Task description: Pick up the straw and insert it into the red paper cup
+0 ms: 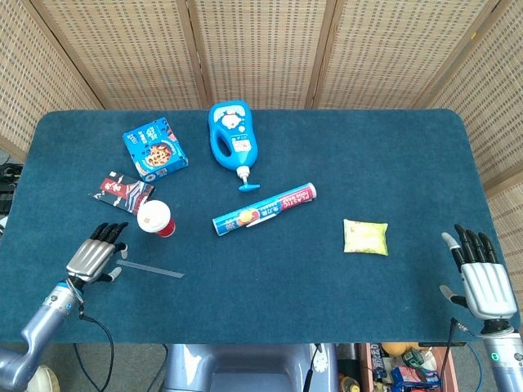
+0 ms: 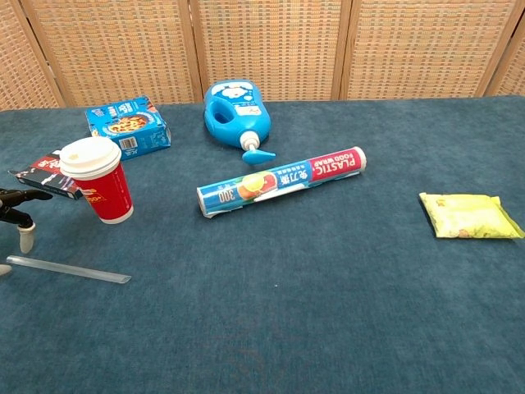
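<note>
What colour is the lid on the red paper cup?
White. The lid on the red paper cup shows best in the chest view.

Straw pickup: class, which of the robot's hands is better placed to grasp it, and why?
The left hand: it sits open right beside the straw and near the red paper cup. The right hand is held up across the table.

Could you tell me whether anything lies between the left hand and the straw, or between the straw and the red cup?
Nothing visible does. The left hand rests by the clear plastic straw, and only bare blue cloth separates it from the lidded red paper cup.
</note>
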`<state>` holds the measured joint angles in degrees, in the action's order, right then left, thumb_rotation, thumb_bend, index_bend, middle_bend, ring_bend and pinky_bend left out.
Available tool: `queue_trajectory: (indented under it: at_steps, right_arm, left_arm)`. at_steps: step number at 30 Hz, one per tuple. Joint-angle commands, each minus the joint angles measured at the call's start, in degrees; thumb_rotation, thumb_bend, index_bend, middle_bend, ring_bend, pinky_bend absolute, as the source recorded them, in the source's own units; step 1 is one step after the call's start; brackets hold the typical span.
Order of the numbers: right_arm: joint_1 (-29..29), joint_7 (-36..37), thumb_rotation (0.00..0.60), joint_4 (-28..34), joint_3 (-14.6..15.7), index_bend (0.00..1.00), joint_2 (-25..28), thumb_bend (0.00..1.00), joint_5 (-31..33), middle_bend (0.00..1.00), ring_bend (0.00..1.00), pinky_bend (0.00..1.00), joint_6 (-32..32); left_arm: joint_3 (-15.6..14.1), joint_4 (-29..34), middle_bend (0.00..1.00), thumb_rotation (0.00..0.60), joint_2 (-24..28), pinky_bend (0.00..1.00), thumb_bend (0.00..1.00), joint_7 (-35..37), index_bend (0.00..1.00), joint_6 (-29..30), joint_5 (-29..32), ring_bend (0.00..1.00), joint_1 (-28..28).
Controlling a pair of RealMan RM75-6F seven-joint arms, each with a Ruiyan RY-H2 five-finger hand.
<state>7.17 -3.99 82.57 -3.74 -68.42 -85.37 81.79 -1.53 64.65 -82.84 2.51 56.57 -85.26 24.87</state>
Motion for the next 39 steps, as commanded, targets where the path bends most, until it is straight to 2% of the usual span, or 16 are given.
queue_trajectory:
  at_steps: [1,12,33,39]
  right_arm:
    - [0.0,0.1,0.600,0.0,0.0,0.00,0.0,0.00,0.0,0.00,0.00,0.00,0.1]
    - [0.0,0.2,0.600,-0.2,0.0,0.00,0.0,0.00,0.2,0.00,0.00,0.00,-0.1]
    - [0.1,0.5,0.600,-0.1,0.1,0.00,0.1,0.00,0.4,0.00,0.00,0.00,-0.5]
    - [0.2,0.2,0.600,0.1,0.2,0.00,0.1,0.00,0.2,0.00,0.00,0.00,-0.5]
  left_arm:
    - [-0.1,-0.2,0.00,0.600,-0.2,0.00,0.35,0.3,0.47,-0.1,-0.1,0.00,0.2]
    - [-0.3,-1.3,0.00,0.600,-1.4,0.00,0.35,-0.3,0.48,-0.3,0.4,0.00,0.5]
    - [-0.6,-1.9,0.00,0.600,-1.7,0.00,0.37,-0.9,0.56,0.6,0.9,0.00,0.1]
    - [-1.3,-0.7,0.00,0.600,1.2,0.00,0.37,-1.9,0.56,6.6,-2.5,0.00,-1.0]
